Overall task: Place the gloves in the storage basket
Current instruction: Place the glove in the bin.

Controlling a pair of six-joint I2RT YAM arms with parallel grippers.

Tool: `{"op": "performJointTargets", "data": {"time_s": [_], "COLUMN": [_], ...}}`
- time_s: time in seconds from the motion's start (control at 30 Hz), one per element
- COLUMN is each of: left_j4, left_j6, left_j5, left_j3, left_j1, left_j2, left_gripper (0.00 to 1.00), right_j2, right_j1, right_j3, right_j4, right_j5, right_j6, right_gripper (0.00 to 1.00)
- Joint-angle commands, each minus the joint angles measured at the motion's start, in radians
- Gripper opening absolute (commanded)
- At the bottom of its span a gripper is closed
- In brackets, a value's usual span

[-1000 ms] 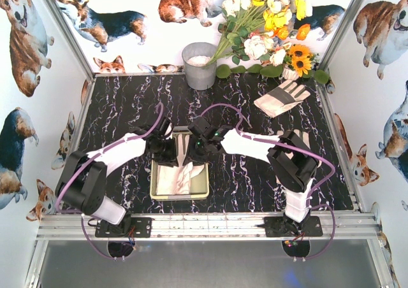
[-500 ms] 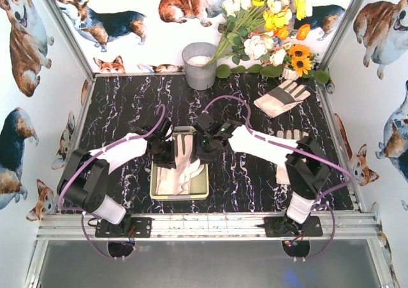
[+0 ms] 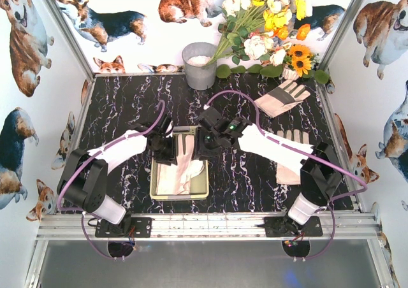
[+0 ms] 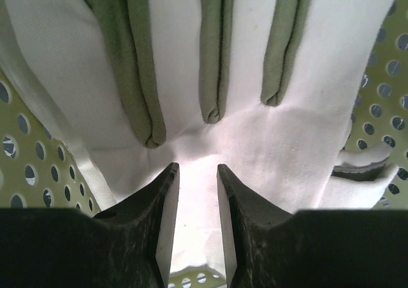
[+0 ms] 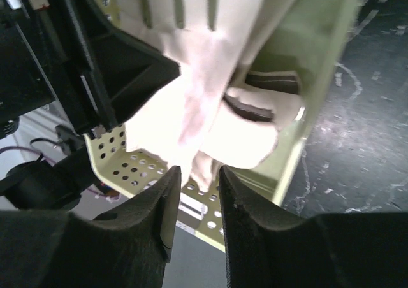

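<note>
Black marbled worktop (image 3: 127,109) inside walls printed with corgis; a grey bucket (image 3: 199,65) and artificial flowers (image 3: 268,27) stand at the far edge. Near the middle of the near edge sits the storage basket (image 3: 153,183), pale yellow-green and perforated; a cream glove (image 3: 185,157) lies in it, fingers toward the far end, over more cream fabric.

The left arm reaches into the basket's far end; the right gripper hovers above it. The left gripper (image 3: 167,149) has its jaws a narrow slit apart against the palm, and the right gripper (image 3: 203,146) is likewise slightly parted clear above the cloth; I cannot tell whether the left one pinches cloth.

Two gloves are outside the basket: one (image 3: 282,97) by the far right corner, one (image 3: 294,135) near the right edge, partly under the right arm.

Risks, as a judgement: fabric caught in a jaw could be dragged out over the rim when the arm lifts; the grippers, close together, might knock each other or shove the light basket.
</note>
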Motion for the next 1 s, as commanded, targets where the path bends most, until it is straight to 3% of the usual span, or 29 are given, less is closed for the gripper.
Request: {"op": "performJointTargets", "data": {"time_s": [0.0, 0.3, 0.5, 0.7, 0.8, 0.97], "left_j4": [-0.016, -0.012, 0.01, 0.031, 0.026, -0.012], "left_j6": [0.017, 0.012, -0.002, -0.018, -0.02, -0.03], "left_j5": [0.005, 0.008, -0.001, -0.004, 0.002, 0.008], "left_j3": [0.046, 0.024, -0.041, -0.084, -0.074, 0.007], "left_j1": [-0.004, -0.004, -0.004, -0.004, -0.004, -0.004], "left_j2": [-0.019, -0.031, -0.042, -0.063, -0.079, -0.145], "left_gripper": [0.26, 0.26, 0.26, 0.26, 0.27, 0.39], "right_j2": [0.072, 0.23, 0.287, 0.31, 0.273, 0.132], "right_j1": [0.017, 0.017, 0.017, 0.017, 0.017, 0.014], "right_j3": [0.082, 0.14, 0.133, 0.129, 0.132, 0.147], "right_j4": [0.089, 0.094, -0.009, -0.025, -0.016, -0.01], "right_j5": [-0.082, -0.117, -0.027, -0.024, -0.027, -0.013], "right_j6": [-0.018, -0.027, -0.07, -0.101, -0.111, -0.139], "right_gripper": [0.3, 0.21, 0.13, 0.13, 0.16, 0.32]}}
